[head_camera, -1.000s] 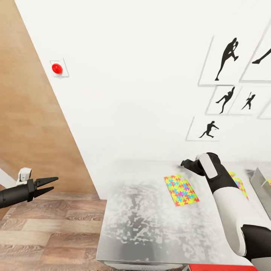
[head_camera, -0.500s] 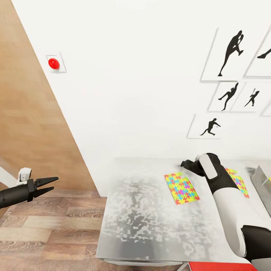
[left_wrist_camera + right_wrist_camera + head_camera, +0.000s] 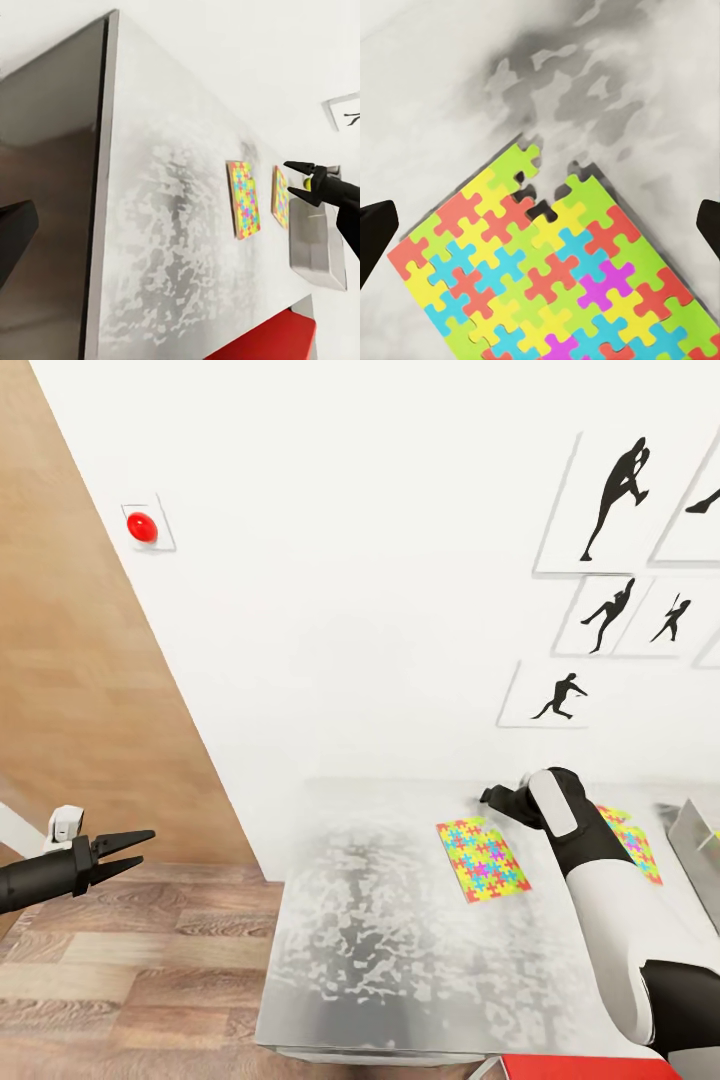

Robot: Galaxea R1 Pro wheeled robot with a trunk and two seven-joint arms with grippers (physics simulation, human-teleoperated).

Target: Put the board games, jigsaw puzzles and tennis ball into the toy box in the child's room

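Mottled grey-white counter (image 3: 400, 960) carries the task's things: one jigsaw puzzle (image 3: 482, 860) lies flat near the middle of the far half, a second jigsaw puzzle (image 3: 632, 842) lies beside it toward the toy box (image 3: 697, 840), which sits at the counter's right end. Right gripper (image 3: 492, 794) hangs over the far edge of the nearer puzzle, pointing down; its wrist view looks straight onto puzzle pieces with the two dark fingertips (image 3: 376, 234) at opposite sides of the picture, so jaws are spread wide and hold nothing, likely lined up for a pick of this flat board. Puzzle is thin and flush on the surface, so a grasp probably needs an edge or a slide. Left gripper (image 3: 135, 848) hovers off the counter's left end over the wooden floor (image 3: 130, 980), fingers spread wide, empty, seemingly parked clear. Left wrist view shows both puzzles, the grey bin and a yellow-green speck at the right gripper's tip, maybe the tennis ball (image 3: 307, 181); too small to be sure. Hidden or cut: second puzzle mostly behind the right arm, toy box cropped by the frame, its contents unreadable. Red item (image 3: 590, 1068) at the bottom edge is cropped, identity unclear.
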